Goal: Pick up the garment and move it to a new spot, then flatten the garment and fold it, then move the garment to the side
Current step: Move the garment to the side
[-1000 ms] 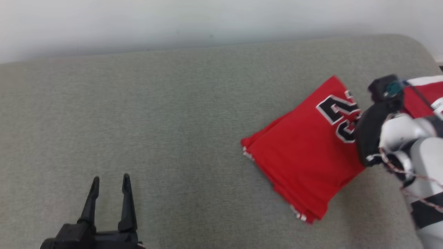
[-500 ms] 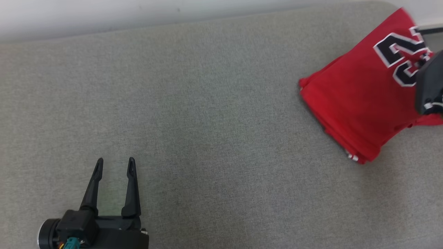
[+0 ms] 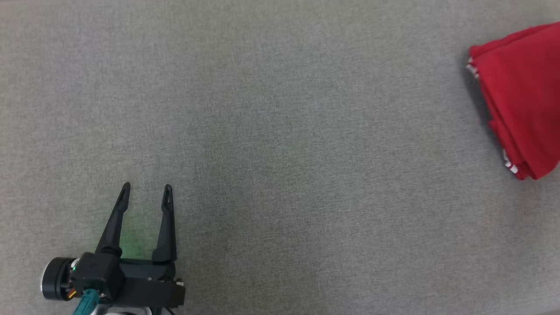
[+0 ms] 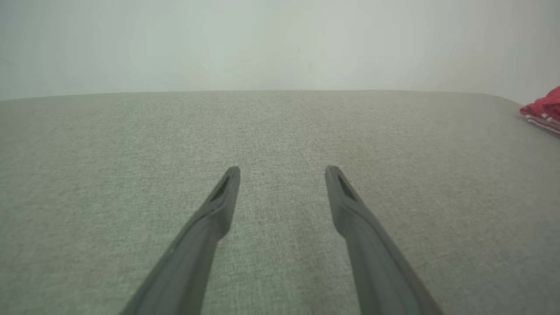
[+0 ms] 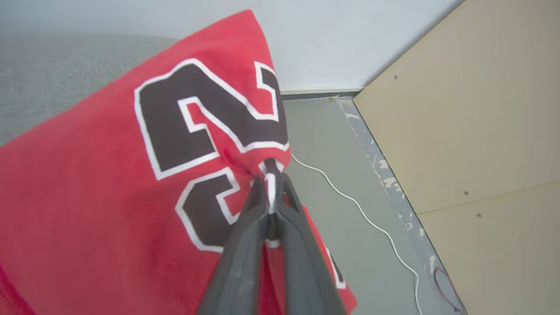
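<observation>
Evidently the last step is in hand: the folded red garment (image 3: 520, 100) is being taken to the side and sits at the far right of the grey bench (image 3: 280, 131), well apart from the left gripper (image 3: 147, 186). That gripper hovers low at the near left with its fingers spread wide and nothing between them. The right wrist view supplies what the head view lacks: the right gripper (image 5: 271, 170) has its fingers closed tight on the garment's edge, beside the black-and-white numerals (image 5: 188, 131). It also shows the floor (image 5: 323, 144), a white cable (image 5: 350, 197) and a beige panel (image 5: 472, 131) just beyond. Whether the cloth is lifted clear or dragging cannot be told. Judged next: lay it flat inside the bench's edge, then release without disturbing the folds.
</observation>
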{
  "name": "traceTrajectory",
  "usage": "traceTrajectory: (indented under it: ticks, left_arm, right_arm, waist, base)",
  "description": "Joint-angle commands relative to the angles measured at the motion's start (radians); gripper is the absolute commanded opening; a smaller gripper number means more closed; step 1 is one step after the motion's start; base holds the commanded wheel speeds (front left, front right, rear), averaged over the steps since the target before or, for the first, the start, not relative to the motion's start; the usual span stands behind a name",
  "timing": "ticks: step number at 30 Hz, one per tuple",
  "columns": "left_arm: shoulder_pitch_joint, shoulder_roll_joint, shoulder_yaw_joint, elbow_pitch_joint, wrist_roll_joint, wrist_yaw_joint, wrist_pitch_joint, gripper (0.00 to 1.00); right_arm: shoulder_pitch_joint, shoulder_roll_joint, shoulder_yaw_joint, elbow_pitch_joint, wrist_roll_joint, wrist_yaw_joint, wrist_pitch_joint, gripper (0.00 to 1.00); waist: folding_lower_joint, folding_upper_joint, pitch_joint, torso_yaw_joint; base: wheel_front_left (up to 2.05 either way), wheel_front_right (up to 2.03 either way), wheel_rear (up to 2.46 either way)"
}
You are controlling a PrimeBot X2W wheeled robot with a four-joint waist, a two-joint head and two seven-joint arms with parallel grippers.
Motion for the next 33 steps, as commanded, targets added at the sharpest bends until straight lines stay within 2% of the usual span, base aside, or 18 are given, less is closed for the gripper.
traceTrajectory:
  ticks: [1, 9, 10, 11, 16, 23, 27, 32, 33]
  left_arm:
    - [-0.011, 0.006, -0.003, -0.004, 0.008, -0.001, -0.003, 1.0]
    - [-0.012, 0.029, -0.023, -0.026, 0.029, -0.007, -0.003, 1.0]
    - [-0.011, 0.03, -0.024, -0.029, 0.029, -0.006, -0.003, 1.0]
    - [-0.01, 0.032, -0.026, -0.034, 0.03, -0.006, -0.003, 1.0]
    - [-0.005, 0.04, -0.028, -0.066, 0.023, -0.008, -0.002, 1.0]
    - [0.01, 0.029, -0.04, -0.074, -0.01, -0.016, -0.003, 1.0]
    - [0.02, 0.012, -0.007, -0.075, -0.039, 0.0, -0.002, 1.0]
    - [0.055, -0.009, 0.061, -0.064, -0.093, 0.015, -0.002, 1.0]
    - [0.055, -0.009, 0.061, -0.064, -0.093, 0.015, -0.002, 1.0]
  right_arm:
    - [0.013, -0.003, -0.014, 0.006, -0.014, -0.003, -0.015, 0.0]
    - [0.001, 0.048, -0.229, 0.106, -0.147, -0.003, -0.149, 0.0]
    - [-0.001, 0.053, -0.246, 0.116, -0.168, -0.003, -0.162, 0.32]
    - [-0.005, 0.059, -0.264, 0.124, -0.186, -0.003, -0.176, 1.0]
    - [-0.017, 0.092, -0.274, 0.175, -0.243, -0.003, -0.271, 1.0]
    - [-0.026, 0.134, -0.223, 0.218, -0.2, -0.003, -0.412, 1.0]
    - [0.021, 0.152, -0.16, 0.194, -0.161, -0.003, -0.554, 1.0]
    - [0.131, 0.224, -0.098, 0.12, -0.104, -0.003, -0.719, 1.0]
    - [0.131, 0.224, -0.098, 0.12, -0.104, -0.003, -0.719, 1.0]
  waist:
    - [-0.0001, -0.0002, 0.024, 0.016]
    - [-0.0001, -0.0002, 0.048, 0.036]
    - [-0.0001, -0.0002, 0.048, 0.037]
    - [-0.0001, -0.0002, 0.046, 0.037]
    - [-0.0001, -0.0002, 0.016, 0.032]
    - [-0.0001, -0.0002, -0.052, 0.028]
    - [-0.0001, -0.0002, -0.097, 0.035]
    - [-0.0001, -0.0002, -0.166, 0.034]
    - [-0.0001, -0.0002, -0.166, 0.034]
  base:
    - [0.0, 0.0, 0.0]
    - [0.0, 0.0, 0.0]
    - [0.0, 0.0, 0.0]
    - [0.0, 0.0, 0.0]
    - [0.0, 0.0, 0.0]
    - [0.0, 0.0, 0.0]
    - [0.0, 0.0, 0.0]
    - [0.0, 0.0, 0.0]
    - [0.0, 0.0, 0.0]
